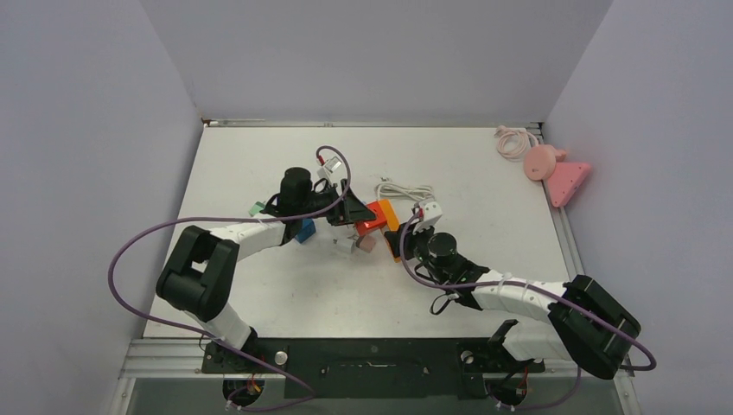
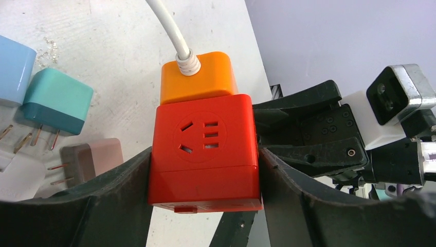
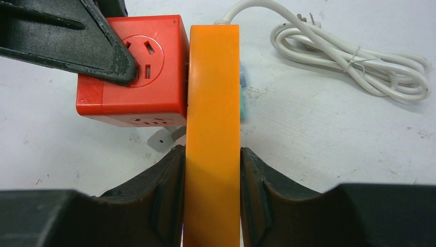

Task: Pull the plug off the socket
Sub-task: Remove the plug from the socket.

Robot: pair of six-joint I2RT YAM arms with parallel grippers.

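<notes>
Right gripper point(image 3: 211, 157) pinches orange socket point(image 3: 213, 77) — red plug point(image 3: 128, 100) flush beside.

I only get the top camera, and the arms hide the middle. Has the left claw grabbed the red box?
Observer: Yes. In the left wrist view, the left gripper presses on both sides of the red plug cube.
Operator: And the orange bit?
Observer: The right gripper is shut on the orange socket, squeezing its two flat sides.
Operator: Is it out yet?
Observer: No. In the right wrist view the plug sits right against the socket, not pulled away.
</notes>
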